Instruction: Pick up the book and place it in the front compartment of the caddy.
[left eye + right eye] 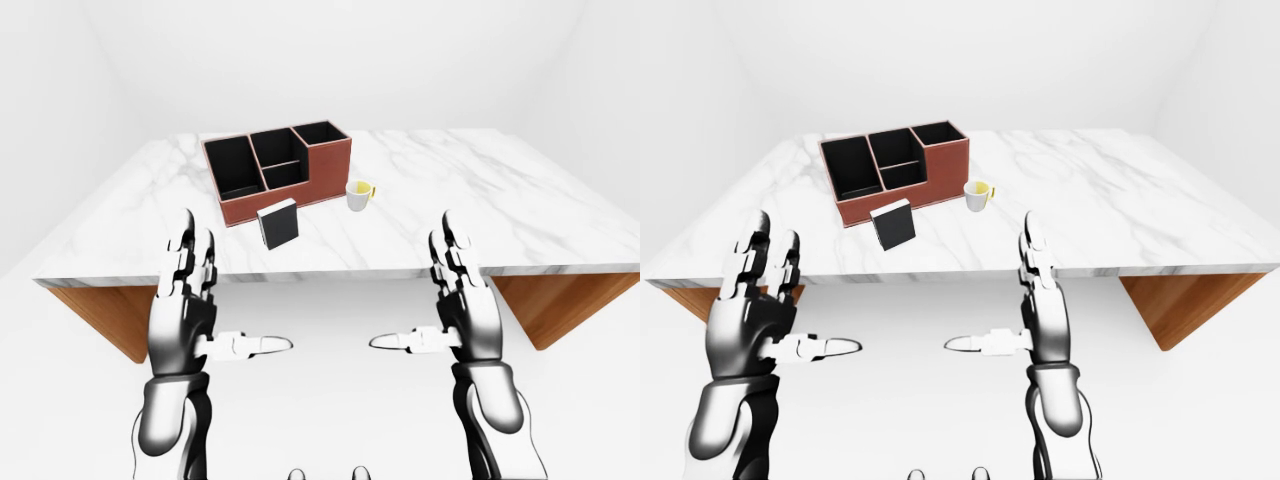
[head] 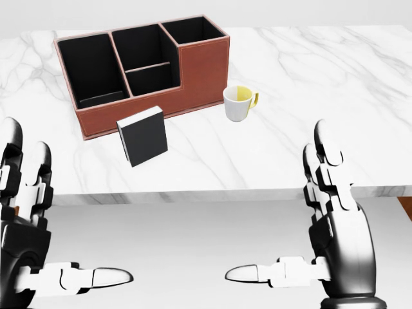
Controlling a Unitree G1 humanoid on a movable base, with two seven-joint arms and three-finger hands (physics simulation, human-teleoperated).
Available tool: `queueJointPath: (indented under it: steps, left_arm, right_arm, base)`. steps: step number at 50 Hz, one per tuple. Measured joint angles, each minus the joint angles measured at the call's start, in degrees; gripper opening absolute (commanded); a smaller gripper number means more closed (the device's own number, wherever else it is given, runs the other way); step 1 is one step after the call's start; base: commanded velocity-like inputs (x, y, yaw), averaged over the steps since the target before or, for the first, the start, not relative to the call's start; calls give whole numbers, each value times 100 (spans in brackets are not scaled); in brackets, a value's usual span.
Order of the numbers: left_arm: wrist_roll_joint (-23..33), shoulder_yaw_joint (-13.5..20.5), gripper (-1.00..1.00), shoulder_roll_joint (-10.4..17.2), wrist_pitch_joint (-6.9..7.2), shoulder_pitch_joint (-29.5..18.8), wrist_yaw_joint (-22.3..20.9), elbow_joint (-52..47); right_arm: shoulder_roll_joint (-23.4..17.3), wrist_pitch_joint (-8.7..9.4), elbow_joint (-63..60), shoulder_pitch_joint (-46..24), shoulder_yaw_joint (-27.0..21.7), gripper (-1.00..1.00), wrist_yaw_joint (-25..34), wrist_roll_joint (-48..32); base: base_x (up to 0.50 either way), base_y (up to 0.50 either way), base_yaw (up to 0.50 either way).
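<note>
- Both hands are open and empty: our left hand [image 1: 185,315] and right hand [image 1: 462,305] hang below the table [image 2: 335,77] edge, fingers up, thumbs pointing inward, well apart from everything on top.
- The book [image 2: 142,136] stands upright on the marble, just below the caddy [image 2: 145,71] in the head view, near the table's near edge. We cannot tell whether it touches the caddy wall.
- Its dark cover faces us, turned slightly to the view's right; the long axis runs up and down, leaning a little to the left at the top.
- Risk, as we judge it: a standing book topples easily. A finger nudging the cover before the grip closes could knock it flat or against the caddy.
- A reach from the right could clip the mug [image 2: 239,103], which sits just right of the caddy.
- The lower compartments look narrow, so a tilted book could catch on a divider.
</note>
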Motion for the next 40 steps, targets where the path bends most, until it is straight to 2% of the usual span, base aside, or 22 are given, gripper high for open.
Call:
queueJointPath:
  steps: [4, 13, 28, 40]
  left_arm:
    - [-1, 6, 100, -7, 0, 36, -17, -96]
    - [-6, 41, 100, -4, 0, 71, -38, -213]
    - [2, 68, 100, -14, 0, 62, -50, -267]
    - [7, 103, 100, -13, 0, 23, -37, -252]
  right_arm:
    - [-8, 0, -160, 50, 17, 97, 5, -23]
    - [-12, 0, -264, 86, 50, 97, 24, -100]
    - [-25, 0, -281, 91, 66, 97, 68, -223]
    - [-50, 0, -259, 110, 126, 96, 138, -393]
  base:
    - [0, 0, 0]
    - [33, -31, 0]
    - [42, -26, 0]
    - [50, -8, 0]
